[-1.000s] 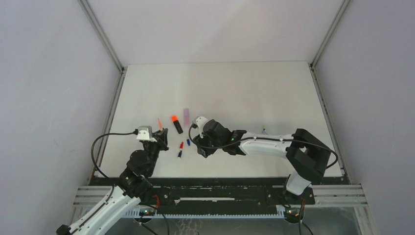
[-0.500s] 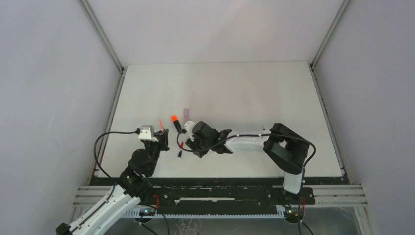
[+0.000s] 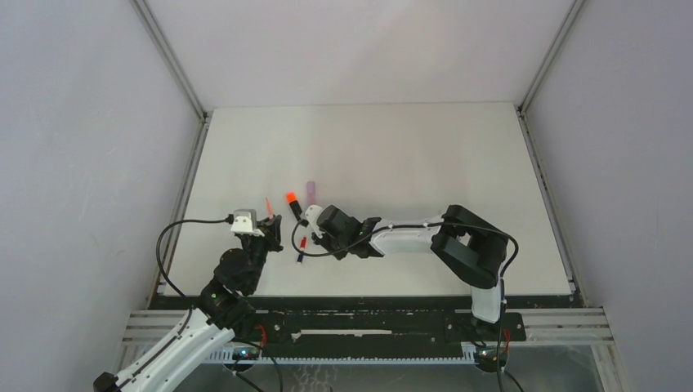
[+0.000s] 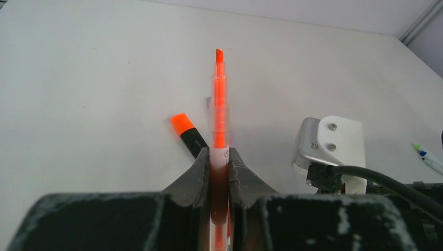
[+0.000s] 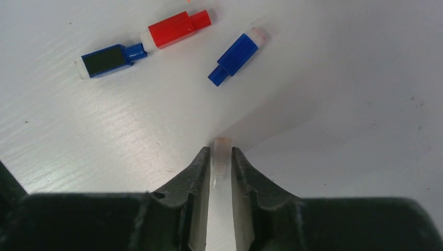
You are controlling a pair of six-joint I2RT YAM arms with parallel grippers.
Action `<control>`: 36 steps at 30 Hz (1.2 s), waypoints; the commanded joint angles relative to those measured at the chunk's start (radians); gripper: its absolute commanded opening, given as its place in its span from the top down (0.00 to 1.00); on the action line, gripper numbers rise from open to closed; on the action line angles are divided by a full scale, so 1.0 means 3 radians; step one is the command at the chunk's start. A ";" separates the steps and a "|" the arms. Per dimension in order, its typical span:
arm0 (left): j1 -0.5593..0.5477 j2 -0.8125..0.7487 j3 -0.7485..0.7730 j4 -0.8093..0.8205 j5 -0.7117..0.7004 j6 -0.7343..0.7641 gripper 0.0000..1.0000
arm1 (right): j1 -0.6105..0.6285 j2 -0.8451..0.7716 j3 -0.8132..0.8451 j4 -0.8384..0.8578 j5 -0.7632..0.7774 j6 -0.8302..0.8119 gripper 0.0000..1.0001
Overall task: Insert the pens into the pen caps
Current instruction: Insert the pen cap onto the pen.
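My left gripper [image 4: 220,157] is shut on a thin orange pen [image 4: 220,94] whose bare tip points away from me; the top view shows that pen [image 3: 267,204] at the table's left. A stubby black highlighter [image 4: 189,136] with an orange tip lies just beyond it. My right gripper [image 5: 220,157] is low over the table, and its fingertips pinch a pale clear pen cap [image 5: 221,152]. Ahead of it lie a red cap [image 5: 175,29] and two dark blue caps [image 5: 107,59] [image 5: 237,55]. The lilac highlighter [image 3: 311,190] rests farther back.
The right wrist's white camera housing [image 4: 330,144] sits close to the right of the held orange pen. A pale pen [image 4: 429,160] lies at the far right edge of the left wrist view. The metal frame rail [image 3: 190,188] borders the table on the left.
The right arm has reached further left, toward the small caps. Its jaws have narrowed onto the pale cap. The left arm and its orange pen have not moved.
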 commanded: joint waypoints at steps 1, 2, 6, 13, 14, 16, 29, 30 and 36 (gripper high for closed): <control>0.0020 0.0018 -0.0039 0.0120 -0.0044 -0.0047 1.00 | 0.0079 -0.0007 0.0031 0.0017 0.0286 -0.0051 0.85; 0.0020 0.0013 -0.0039 0.0120 -0.0044 -0.0046 1.00 | 0.0080 -0.0016 0.0005 0.0013 0.0300 -0.0034 0.88; 0.0020 -0.0004 -0.0039 0.0107 -0.0044 -0.0052 1.00 | 0.0072 -0.0094 -0.0164 0.0002 0.0377 0.0095 0.95; 0.0020 -0.0023 -0.0039 0.0104 -0.0030 -0.0062 1.00 | 0.0034 -0.0469 -0.0601 -0.0087 0.0448 0.0361 0.98; 0.0021 -0.0023 -0.0042 0.0105 -0.0025 -0.0067 1.00 | 0.0034 -0.0524 -0.0656 -0.0106 0.0446 0.0389 0.98; 0.0020 -0.0021 -0.0042 0.0110 -0.0014 -0.0070 1.00 | 0.0042 -0.0606 -0.0751 -0.0131 0.0430 0.0436 0.98; 0.0020 -0.0064 -0.0043 0.0084 -0.0003 -0.0073 1.00 | 0.0206 -0.0748 -0.0910 -0.0301 0.0557 0.0596 0.74; 0.0020 -0.0075 -0.0043 0.0080 -0.0009 -0.0075 1.00 | 0.0216 -0.0777 -0.0933 -0.0317 0.0576 0.0617 0.72; 0.0020 -0.0113 -0.0040 0.0059 0.0001 -0.0079 1.00 | 0.0233 -0.0919 -0.1061 -0.0382 0.0673 0.0744 0.65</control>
